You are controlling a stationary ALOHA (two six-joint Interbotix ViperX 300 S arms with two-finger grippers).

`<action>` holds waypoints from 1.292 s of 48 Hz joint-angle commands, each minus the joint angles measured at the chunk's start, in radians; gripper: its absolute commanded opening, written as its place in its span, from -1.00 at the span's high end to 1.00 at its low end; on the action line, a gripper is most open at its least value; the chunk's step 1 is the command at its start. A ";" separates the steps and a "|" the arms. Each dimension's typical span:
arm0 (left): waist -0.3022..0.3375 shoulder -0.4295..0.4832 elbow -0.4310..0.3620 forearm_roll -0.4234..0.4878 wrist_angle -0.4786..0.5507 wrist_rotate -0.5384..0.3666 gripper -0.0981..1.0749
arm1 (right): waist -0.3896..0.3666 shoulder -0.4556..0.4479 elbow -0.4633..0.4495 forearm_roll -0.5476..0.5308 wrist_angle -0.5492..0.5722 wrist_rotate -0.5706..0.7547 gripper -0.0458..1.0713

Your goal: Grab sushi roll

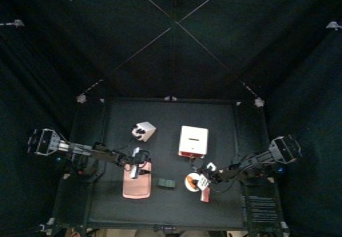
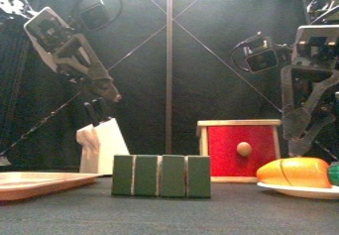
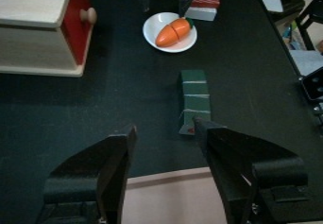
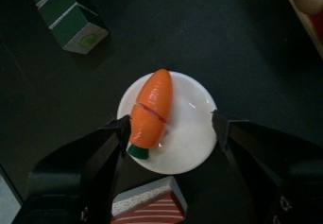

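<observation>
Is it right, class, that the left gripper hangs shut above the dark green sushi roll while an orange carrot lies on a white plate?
No. The left gripper hangs open, not shut, as the left wrist view shows. The sushi roll and the carrot on the white plate are as stated.

Pretty clearly a robotics lab test cell, not anyone's kitchen. Black curtains (image 1: 54,41) hang all around a small black table (image 1: 227,116), two black arms are bolted at its left and right sides, and the "food" is toys: a plastic carrot (image 4: 150,110) on a white plate (image 4: 190,133), plus a red wooden box (image 2: 240,150).
</observation>
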 commanded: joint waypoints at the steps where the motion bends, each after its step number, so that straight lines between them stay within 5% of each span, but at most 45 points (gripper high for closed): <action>1: 0.000 0.000 -0.012 0.000 -0.008 0.002 -0.65 | 0.000 -0.032 -0.021 -0.003 -0.002 -0.002 -0.85; 17: 0.000 0.000 -0.029 0.002 -0.008 0.005 -0.65 | -0.009 -0.100 -0.029 -0.066 -0.002 -0.002 -0.85; 36: -0.031 0.005 -0.040 0.012 0.014 0.005 -0.65 | -0.083 -0.264 -0.046 -0.270 -0.002 0.003 -0.85; 54: -0.107 0.011 -0.127 0.008 0.235 0.005 -0.66 | -0.167 -0.408 -0.031 -0.466 -0.002 0.011 -0.85; 62: -0.138 0.034 -0.153 0.006 0.253 0.003 -0.67 | -0.232 -0.472 -0.015 -0.532 -0.002 0.012 -0.85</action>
